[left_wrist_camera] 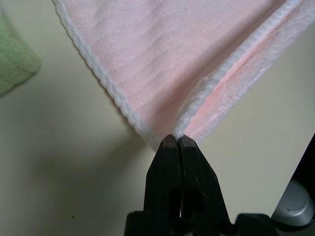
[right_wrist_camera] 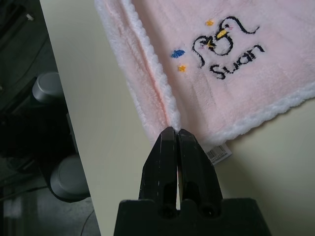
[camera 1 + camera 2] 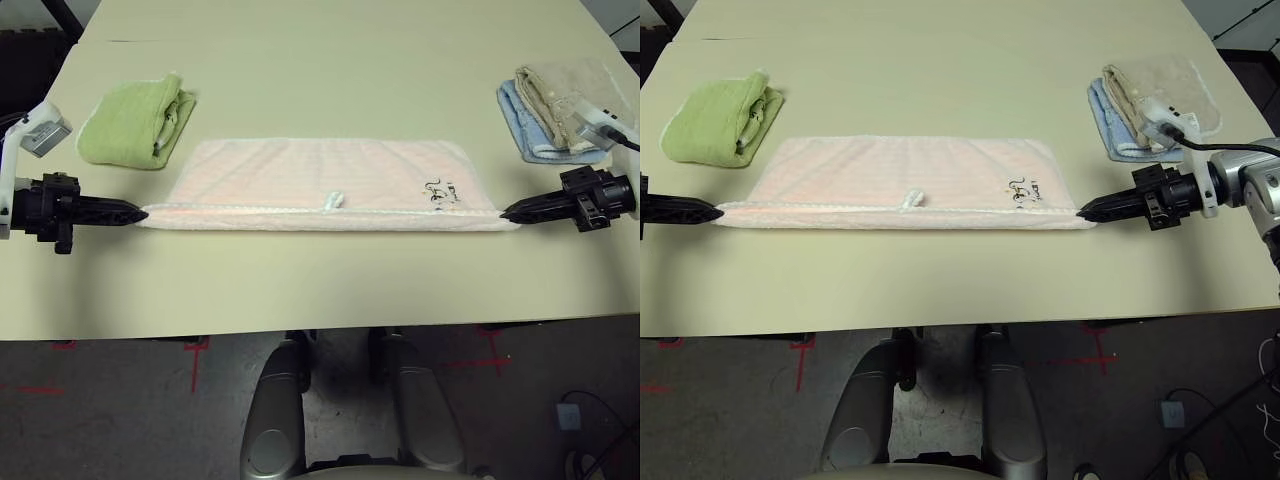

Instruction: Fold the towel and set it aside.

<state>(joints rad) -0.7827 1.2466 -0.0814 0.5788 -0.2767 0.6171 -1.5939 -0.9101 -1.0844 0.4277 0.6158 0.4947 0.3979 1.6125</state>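
You are viewing a pale cream table (image 3: 320,290) occupying most of the scene. Beyond its near edge, a dark grey floor (image 3: 120,420) is showing red tape marks (image 3: 195,360).

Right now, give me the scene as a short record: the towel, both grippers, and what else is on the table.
towel: pale pink, spread out on the table, its near edge held up by both grippers
left gripper: shut on the towel's left near corner
right gripper: shut on the towel's right near corner
green towel: folded, far left
blue and beige towels: stacked, far right
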